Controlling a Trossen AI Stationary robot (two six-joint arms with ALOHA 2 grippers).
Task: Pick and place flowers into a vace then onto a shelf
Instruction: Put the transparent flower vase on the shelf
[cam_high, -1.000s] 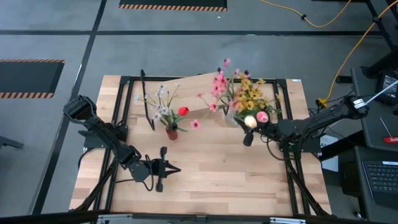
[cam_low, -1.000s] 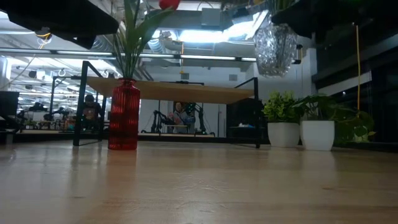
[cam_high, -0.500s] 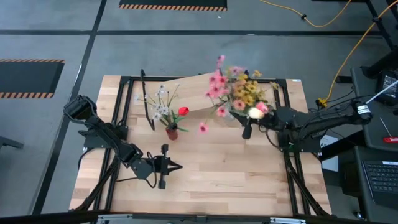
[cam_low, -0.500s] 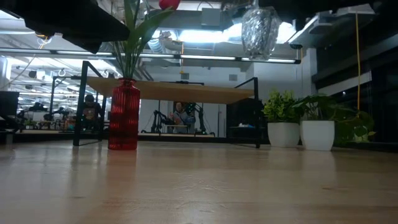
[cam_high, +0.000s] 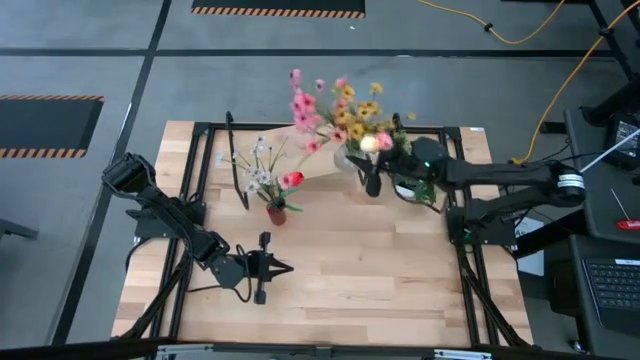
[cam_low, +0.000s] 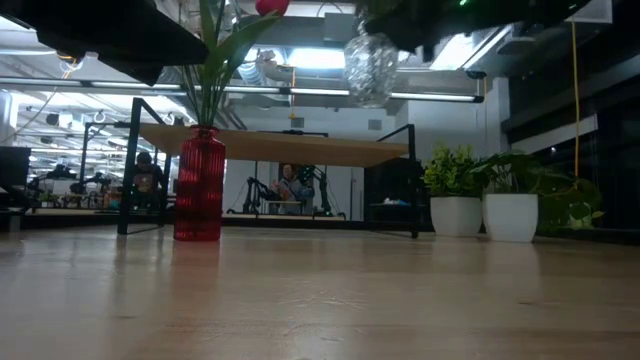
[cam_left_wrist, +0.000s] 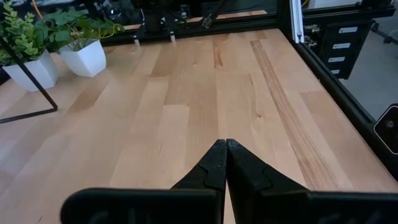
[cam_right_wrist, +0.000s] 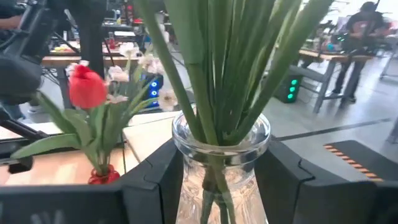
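workshop benches and a person far behind the counter fill the low view, and the shelf stands on its black legs toward the far side. the right hand is clamped on a clear glass vase, its two fingers pressed on either side of the glass, and carries it in the air with the flowers standing upright in it. from the low view the vase hangs above the level of the shelf board, and from above it sits over the shelf's right part, so the shelf lies straight below the hand and the likely move is downward, keeping the stems vertical. a red vase with a red tulip stands on the counter to the left, well apart. the left hand, fingers pinched together on nothing, waits low over the near counter, much farther from the shelf.
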